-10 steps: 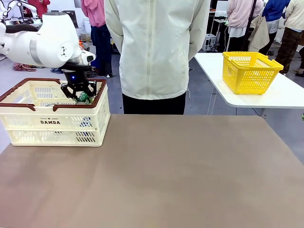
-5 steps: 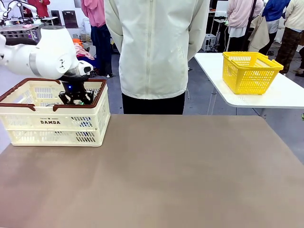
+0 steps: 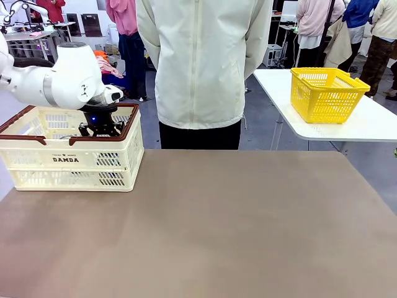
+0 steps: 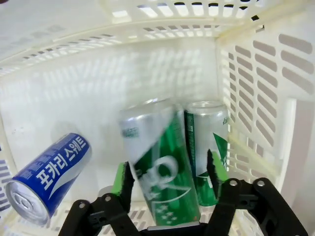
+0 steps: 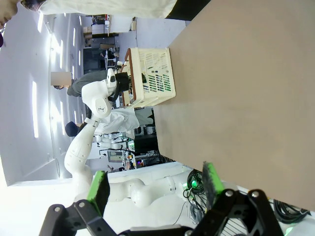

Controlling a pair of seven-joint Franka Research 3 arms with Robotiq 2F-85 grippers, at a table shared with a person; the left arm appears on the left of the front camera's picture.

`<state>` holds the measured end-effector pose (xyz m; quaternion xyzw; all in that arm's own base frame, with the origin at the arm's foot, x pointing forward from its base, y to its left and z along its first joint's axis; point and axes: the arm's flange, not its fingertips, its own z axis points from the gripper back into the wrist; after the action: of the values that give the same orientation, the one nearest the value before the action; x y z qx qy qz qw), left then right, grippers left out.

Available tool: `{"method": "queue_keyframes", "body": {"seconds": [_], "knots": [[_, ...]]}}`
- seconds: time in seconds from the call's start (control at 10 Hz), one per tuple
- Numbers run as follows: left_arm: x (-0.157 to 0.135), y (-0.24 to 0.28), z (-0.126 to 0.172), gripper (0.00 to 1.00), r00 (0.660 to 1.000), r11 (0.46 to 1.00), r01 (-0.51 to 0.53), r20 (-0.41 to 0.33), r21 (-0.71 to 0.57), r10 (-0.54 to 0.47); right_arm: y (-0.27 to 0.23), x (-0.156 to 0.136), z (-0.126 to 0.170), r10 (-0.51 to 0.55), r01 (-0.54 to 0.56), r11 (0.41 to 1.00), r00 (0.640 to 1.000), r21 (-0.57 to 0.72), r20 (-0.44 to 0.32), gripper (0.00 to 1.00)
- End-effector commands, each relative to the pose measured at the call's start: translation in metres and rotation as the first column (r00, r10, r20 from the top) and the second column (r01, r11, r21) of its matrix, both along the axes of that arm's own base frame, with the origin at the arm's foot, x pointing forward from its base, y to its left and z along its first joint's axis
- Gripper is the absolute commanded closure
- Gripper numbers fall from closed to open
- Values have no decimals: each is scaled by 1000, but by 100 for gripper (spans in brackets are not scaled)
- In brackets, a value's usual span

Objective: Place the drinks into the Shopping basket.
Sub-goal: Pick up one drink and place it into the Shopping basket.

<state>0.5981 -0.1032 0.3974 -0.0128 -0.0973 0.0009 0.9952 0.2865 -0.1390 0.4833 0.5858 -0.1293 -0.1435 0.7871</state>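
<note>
My left gripper [image 4: 167, 172] hangs inside the large cream-white plastic lattice Shopping basket [image 3: 37, 162] with its dark brown rim, its green-padded fingers [image 4: 119, 178] spread apart with a gap on either side of a slim green-and-silver metal can [image 4: 160, 167], which looks blurred and tilted between them, so I am not clamping it; just beside it, against the slotted wall, a second green can of the same kind [image 4: 206, 147] lies close to the corner; further across the basket floor a blue can with white Korean lettering and a silver top [image 4: 47, 174] lies on its side, well apart from the green pair; from the front my white left arm [image 3: 59, 81] reaches down over the basket's right part, the black gripper body dipping below the rim; the basket sits on the left far part of the bare brown table [image 3: 217, 230]; my right gripper [image 5: 155, 189] is held wide open with nothing between its pads, above the table's edge; behind the table stands a person in a pale zipped jacket [image 3: 205, 62]; farther right, a small bright yellow plastic basket [image 3: 325, 93] rests on a white side table [image 3: 372, 127].
</note>
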Motion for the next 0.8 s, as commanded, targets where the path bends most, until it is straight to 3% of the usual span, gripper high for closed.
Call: {"method": "queue_keyframes", "body": {"seconds": [0.0, 0.7], "knots": [[1, 5, 7, 0, 1000, 1000, 15, 4, -19, -15, 2, 1, 5, -10, 10, 1000, 1000, 28, -4, 0], [-20, 7, 34, 0, 994, 992, 91, 64, -89, -85, 2, 1, 5, -10, 10, 1000, 1000, 28, -4, 0]]}}
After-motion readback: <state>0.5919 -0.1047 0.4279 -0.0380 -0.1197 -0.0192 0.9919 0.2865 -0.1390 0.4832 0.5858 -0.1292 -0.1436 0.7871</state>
